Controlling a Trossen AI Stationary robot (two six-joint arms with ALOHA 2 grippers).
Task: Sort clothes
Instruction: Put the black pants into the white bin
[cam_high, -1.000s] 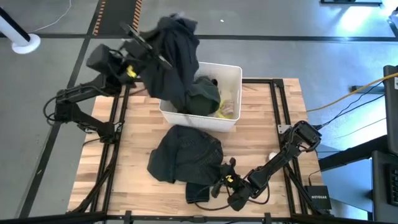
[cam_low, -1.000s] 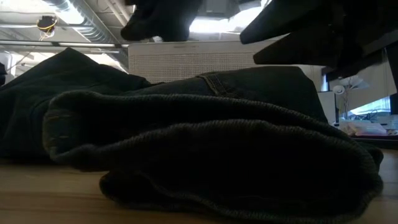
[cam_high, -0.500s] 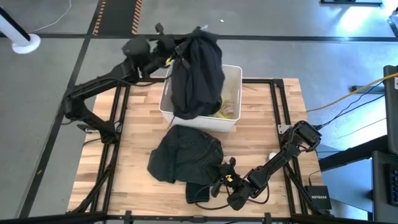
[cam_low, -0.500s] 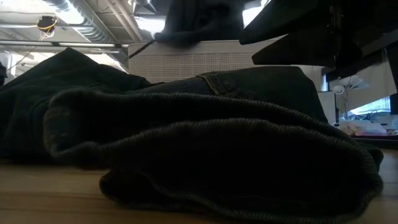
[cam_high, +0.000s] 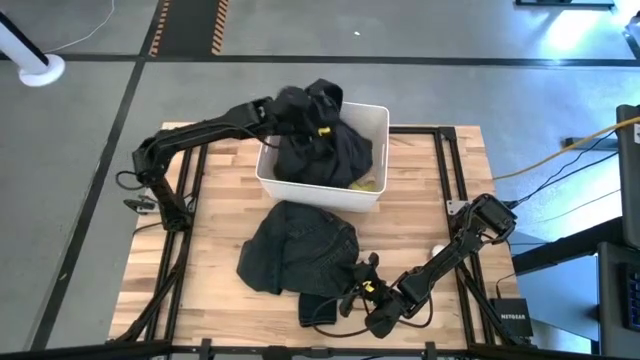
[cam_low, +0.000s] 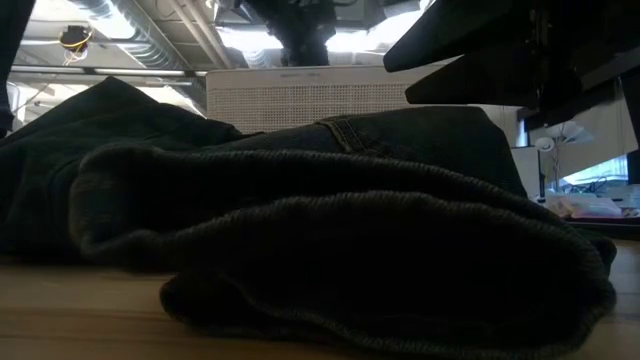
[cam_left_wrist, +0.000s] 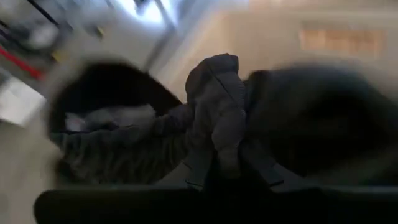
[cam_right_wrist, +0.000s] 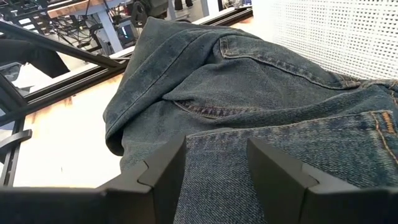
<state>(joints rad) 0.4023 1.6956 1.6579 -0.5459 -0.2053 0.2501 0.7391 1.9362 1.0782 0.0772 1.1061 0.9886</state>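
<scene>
My left gripper (cam_high: 312, 118) is over the white plastic bin (cam_high: 378, 116) and shut on a large black garment (cam_high: 330, 150), which is heaped in the bin. A neon yellow top (cam_high: 366, 183) shows under it at the bin's near right corner. A dark denim garment (cam_high: 295, 250) lies crumpled on the table in front of the bin and fills the low view (cam_low: 330, 230). My right gripper (cam_high: 357, 275) is open and low at that garment's near right edge; denim shows between its fingers (cam_right_wrist: 217, 168). My left gripper pinches a bunched fold of the black garment (cam_left_wrist: 217, 124) between its two fingers, coming from above and from the table's left. The bunch stands up between the fingers, and the rest of the garment lies slack in the bin. My right gripper's open fingers (cam_right_wrist: 158, 174) stand over the denim; I cannot tell whether they touch it.
A small white ball (cam_high: 437, 250) lies on the table to the right of the denim. A black frame rail (cam_high: 447, 170) runs along the table's right side. Bare wood (cam_high: 215, 200) shows to the left of the bin and the denim.
My left gripper has swung from beyond the table's far left toward the right and gone down over the bin with the black garment. The garment hung high beside the bin's left wall and now lies heaped inside the bin.
</scene>
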